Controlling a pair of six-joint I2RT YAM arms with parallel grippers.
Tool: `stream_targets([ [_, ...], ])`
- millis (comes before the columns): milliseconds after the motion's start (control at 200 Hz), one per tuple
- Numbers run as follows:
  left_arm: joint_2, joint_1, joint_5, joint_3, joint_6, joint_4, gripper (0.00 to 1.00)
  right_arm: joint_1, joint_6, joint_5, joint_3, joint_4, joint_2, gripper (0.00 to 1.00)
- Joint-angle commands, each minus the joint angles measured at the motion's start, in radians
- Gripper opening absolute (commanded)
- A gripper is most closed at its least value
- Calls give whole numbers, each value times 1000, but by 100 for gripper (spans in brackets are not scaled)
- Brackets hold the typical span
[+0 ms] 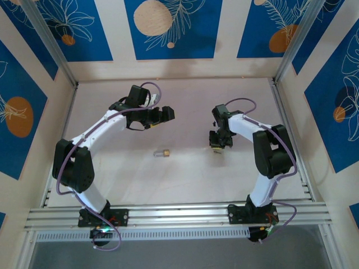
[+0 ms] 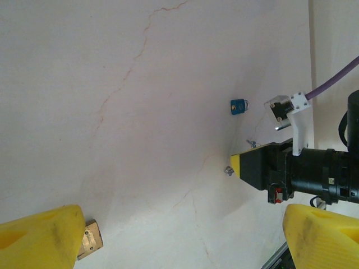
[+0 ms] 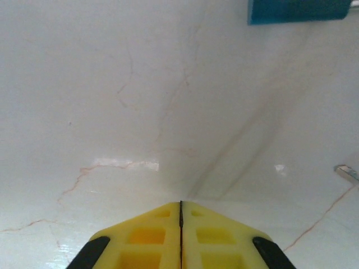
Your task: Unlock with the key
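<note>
The brass padlock [image 1: 162, 152] lies on the pale table between the arms. In the left wrist view the padlock [image 2: 91, 239] peeks out beside one yellow finger [image 2: 39, 241]. My left gripper [image 1: 166, 115] [image 2: 182, 224] hovers open and empty above the table. My right gripper [image 1: 218, 148] [image 2: 232, 165] points down at the table with its jaws shut. The tiny silvery key [image 2: 228, 170] lies on the table near its tip. In the right wrist view the right gripper [image 3: 180, 203] shows just a thin dark seam between its pads.
A small blue block [image 2: 239, 106] [image 3: 297, 11] lies just beyond the right gripper. A slim silvery piece [image 2: 251, 143] [image 3: 348, 171] lies beside the gripper. Metal posts and patterned walls ring the table [image 1: 185, 174], and a rail [image 1: 179, 213] runs along its near edge.
</note>
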Motion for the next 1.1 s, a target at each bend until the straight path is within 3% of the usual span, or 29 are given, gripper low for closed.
stream_targets([
  [0, 14, 2, 17, 25, 6, -9, 91, 7, 14, 7, -16, -24, -43, 8],
  [245, 13, 2, 19, 24, 7, -8, 91, 18, 22, 20, -28, -17, -73, 4],
  [395, 13, 2, 21, 24, 4, -7, 90, 33, 22, 35, -32, -27, -63, 23],
  [585, 12, 3, 24, 24, 3, -7, 90, 42, 12, 40, -31, -43, -26, 35],
  [1096, 13, 1, 25, 23, 3, -6, 90, 41, -1, 87, -2, -54, 29, 30],
])
